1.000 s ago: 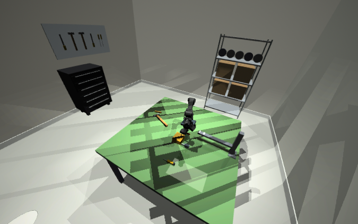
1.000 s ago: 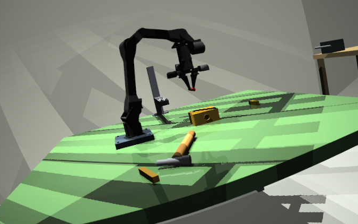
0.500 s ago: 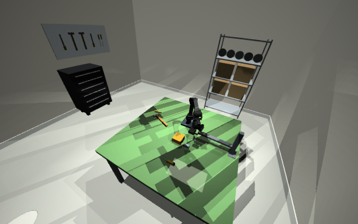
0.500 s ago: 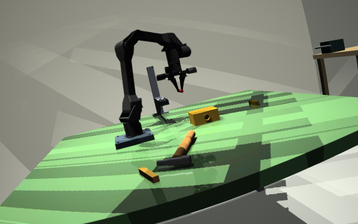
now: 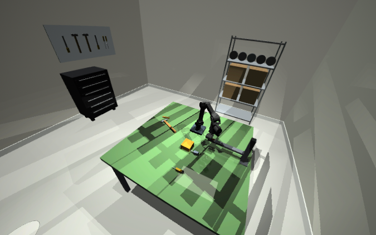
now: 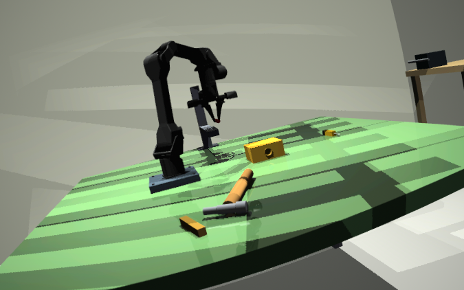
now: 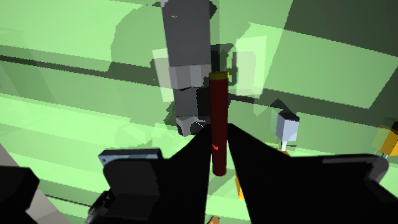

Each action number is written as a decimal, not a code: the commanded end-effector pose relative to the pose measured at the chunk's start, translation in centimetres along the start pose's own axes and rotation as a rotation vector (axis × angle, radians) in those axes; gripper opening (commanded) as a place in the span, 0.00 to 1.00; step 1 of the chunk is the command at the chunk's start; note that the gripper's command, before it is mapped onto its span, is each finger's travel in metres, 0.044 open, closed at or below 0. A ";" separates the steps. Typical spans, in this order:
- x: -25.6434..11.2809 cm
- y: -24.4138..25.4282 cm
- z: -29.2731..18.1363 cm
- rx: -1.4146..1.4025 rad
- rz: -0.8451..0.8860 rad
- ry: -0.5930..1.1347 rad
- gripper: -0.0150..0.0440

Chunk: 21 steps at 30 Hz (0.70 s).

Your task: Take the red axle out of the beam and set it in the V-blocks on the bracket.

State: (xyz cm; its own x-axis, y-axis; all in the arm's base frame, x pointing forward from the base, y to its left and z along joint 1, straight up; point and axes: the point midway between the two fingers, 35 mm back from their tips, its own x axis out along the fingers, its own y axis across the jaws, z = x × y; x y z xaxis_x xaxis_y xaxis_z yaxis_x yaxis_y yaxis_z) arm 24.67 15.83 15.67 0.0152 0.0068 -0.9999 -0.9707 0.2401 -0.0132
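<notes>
A workshop with wall-hung hammers [image 5: 76, 43].

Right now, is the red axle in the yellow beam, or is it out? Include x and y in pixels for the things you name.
Out: the red axle [image 6: 218, 120] [image 7: 219, 110] is between the hand's fingertips, above the table and apart from the yellow beam [image 5: 186, 144] [image 6: 264, 150].

In the top view, the gripper [image 5: 211, 141] [image 6: 218, 119] [image 7: 218, 128] is too small and dark for its fingertips to be told; a pale disc [image 5: 24, 228] is cut off at the lower left. The wooden bench [image 6: 449, 66] runs off the exterior view's right edge.
</notes>
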 end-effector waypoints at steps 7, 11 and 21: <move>-0.1 2.5 1.6 0.006 -0.007 -0.005 0.25; 0.0 2.5 1.6 0.006 -0.007 -0.005 0.25; 1.5 2.5 1.6 0.009 -0.007 -0.005 0.25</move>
State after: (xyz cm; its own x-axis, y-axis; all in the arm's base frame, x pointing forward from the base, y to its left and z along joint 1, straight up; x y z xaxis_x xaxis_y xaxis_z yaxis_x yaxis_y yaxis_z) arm 22.63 17.99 14.57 0.0205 0.0096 -0.9997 -0.9701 0.2421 -0.0176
